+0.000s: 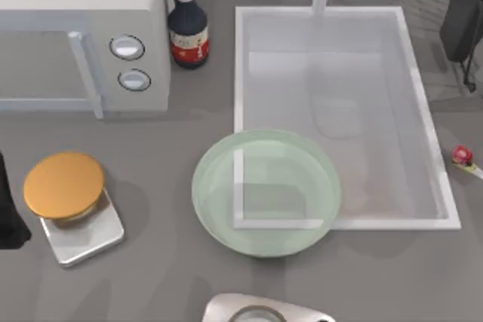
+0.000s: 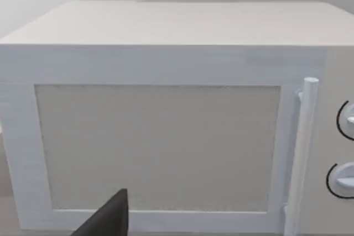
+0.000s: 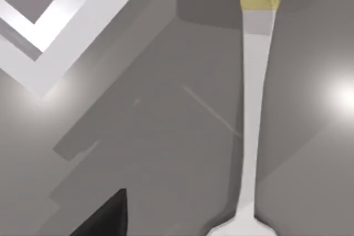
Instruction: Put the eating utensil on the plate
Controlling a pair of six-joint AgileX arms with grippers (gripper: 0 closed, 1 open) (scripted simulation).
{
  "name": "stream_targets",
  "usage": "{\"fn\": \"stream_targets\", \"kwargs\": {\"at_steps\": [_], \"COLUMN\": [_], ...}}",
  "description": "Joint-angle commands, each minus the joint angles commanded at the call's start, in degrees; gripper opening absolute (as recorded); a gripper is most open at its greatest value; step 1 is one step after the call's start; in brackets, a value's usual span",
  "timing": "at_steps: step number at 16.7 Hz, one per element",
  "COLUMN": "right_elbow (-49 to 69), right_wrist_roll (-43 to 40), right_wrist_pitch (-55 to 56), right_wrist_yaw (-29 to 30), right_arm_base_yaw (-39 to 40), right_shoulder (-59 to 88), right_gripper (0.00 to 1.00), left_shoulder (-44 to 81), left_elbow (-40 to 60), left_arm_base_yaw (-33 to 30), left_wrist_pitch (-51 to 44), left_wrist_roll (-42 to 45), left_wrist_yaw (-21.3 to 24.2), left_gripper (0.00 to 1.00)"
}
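Right of the sink [image 1: 243,65], spoon [image 1: 466,159] lies, plate [image 1: 207,186] well apart.

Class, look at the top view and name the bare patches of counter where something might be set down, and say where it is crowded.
Free: the grey strip between the scale and the plate, and the patch below the sink at the right. Crowded: the upper left, with the microwave and the sauce bottle. The spoon lies at the right edge.

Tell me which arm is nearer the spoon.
Right. The right arm is at the table's right side, with the spoon on the counter below it, handle under its wrist camera. The left arm sits at the far left edge, facing the microwave.
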Motion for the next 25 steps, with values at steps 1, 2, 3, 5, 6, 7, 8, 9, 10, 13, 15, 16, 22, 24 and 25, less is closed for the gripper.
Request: {"fn": "stream_targets", "kwargs": {"at_steps": [1, 2, 3, 5, 6, 7, 8, 9, 10, 13, 15, 16, 22, 24, 25], "right_elbow": [-0.5, -1.4, -2.6, -5.3, -6.9, -8.4, -9.7, -10.7, -11.4, -11.7, -11.7, -11.7, -11.7, -11.7, -11.7], "right_wrist_roll": [0.1, 0.1, 0.2, 0.2, 0.2, 0.2, 0.2, 0.2, 0.2, 0.2, 0.2, 0.2, 0.2, 0.2, 0.2], "right_wrist_pitch": [0.7, 2.1, 4.0, 9.5, 12.7, 15.5, 17.8, 19.4, 20.5, 20.9, 20.9, 20.9, 20.9, 20.9, 20.9], "right_wrist_yaw": [0.0, 0.0, 0.0, 0.0, 0.0, 0.0, 0.1, 0.1, 0.1, 0.1, 0.1, 0.1, 0.1, 0.1, 0.1], "right_arm_base_yaw": [-0.1, -0.1, -0.1, -0.1, -0.1, -0.1, -0.1, -0.1, -0.1, -0.1, -0.1, -0.1, -0.1, -0.1, -0.1], "right_shoulder": [0.4, 1.0, 1.9, 4.1, 5.3, 6.4, 7.5, 8.3, 9.0, 9.3, 9.3, 9.3, 9.3, 9.3, 9.3], "right_gripper": [1.0, 1.0, 1.0, 1.0, 1.0, 1.0, 1.0, 1.0, 1.0, 1.0, 0.92, 0.85, 0.4, 0.25, 0.17], "left_shoulder": [0.0, 0.0, 0.0, 0.0, 0.0, 0.0, 0.0, 0.0, 0.0, 0.0, 0.0, 0.0, 0.0, 0.0, 0.0], "left_elbow": [0.0, 0.0, 0.0, 0.0, 0.0, 0.0, 0.0, 0.0, 0.0, 0.0, 0.0, 0.0, 0.0, 0.0, 0.0], "left_arm_base_yaw": [0.0, 0.0, 0.0, 0.0, 0.0, 0.0, 0.0, 0.0, 0.0, 0.0, 0.0, 0.0, 0.0, 0.0, 0.0], "left_wrist_pitch": [0.0, 0.0, 0.0, 0.0, 0.0, 0.0, 0.0, 0.0, 0.0, 0.0, 0.0, 0.0, 0.0, 0.0, 0.0], "left_wrist_roll": [0.0, 0.0, 0.0, 0.0, 0.0, 0.0, 0.0, 0.0, 0.0, 0.0, 0.0, 0.0, 0.0, 0.0, 0.0], "left_wrist_yaw": [0.0, 0.0, 0.0, 0.0, 0.0, 0.0, 0.0, 0.0, 0.0, 0.0, 0.0, 0.0, 0.0, 0.0, 0.0], "left_gripper": [1.0, 1.0, 1.0, 1.0, 1.0, 1.0, 1.0, 1.0, 1.0, 1.0, 1.0, 1.0, 1.0, 1.0, 1.0]}}
